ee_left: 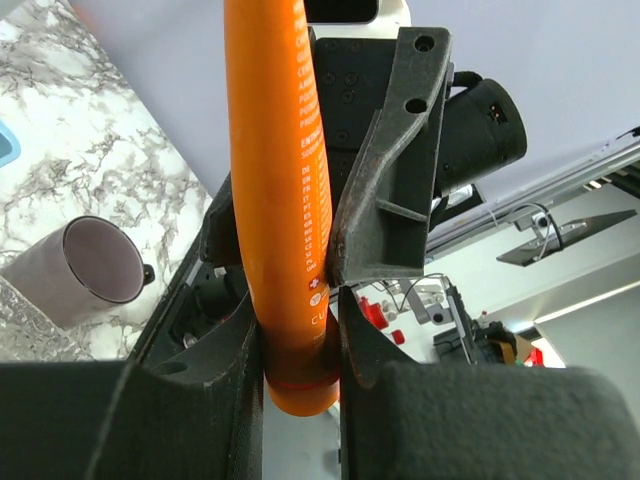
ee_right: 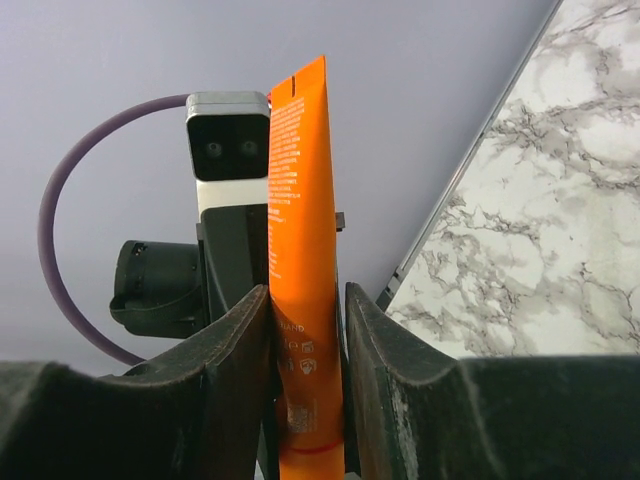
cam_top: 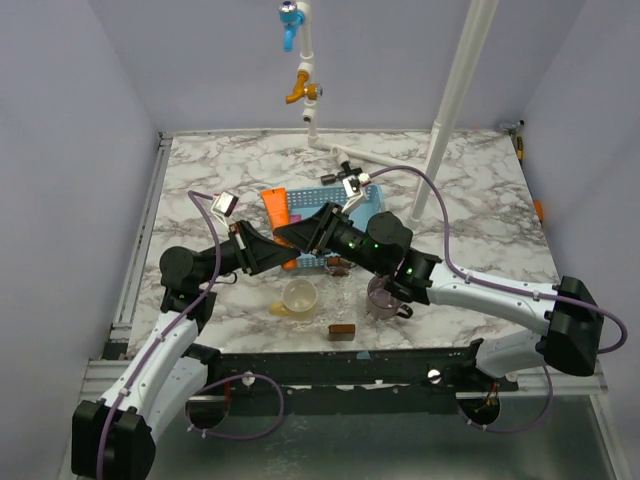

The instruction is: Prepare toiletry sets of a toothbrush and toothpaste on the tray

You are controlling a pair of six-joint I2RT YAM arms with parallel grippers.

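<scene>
Toothpaste (cam_top: pixel 276 208) held in mid-air between both hands, not yet laid on the tray (cam_top: pixel 375 203).
The left hand (ee_left: pixel 298 330) is clamped on the tube's darker end. The right hand (ee_right: pixel 305 330) has its jaws either side of the tube just beside that grip; whether they press it I cannot tell. I judge the task early: no finished set shows, and the arms hide much of the tray, so no toothbrush can be made out. A cream cup (cam_top: pixel 298 297), a mauve cup (ee_left: pixel 95 270) and a brown block (cam_top: pixel 342 331) crowd the desk at the tray's near edge.
</scene>
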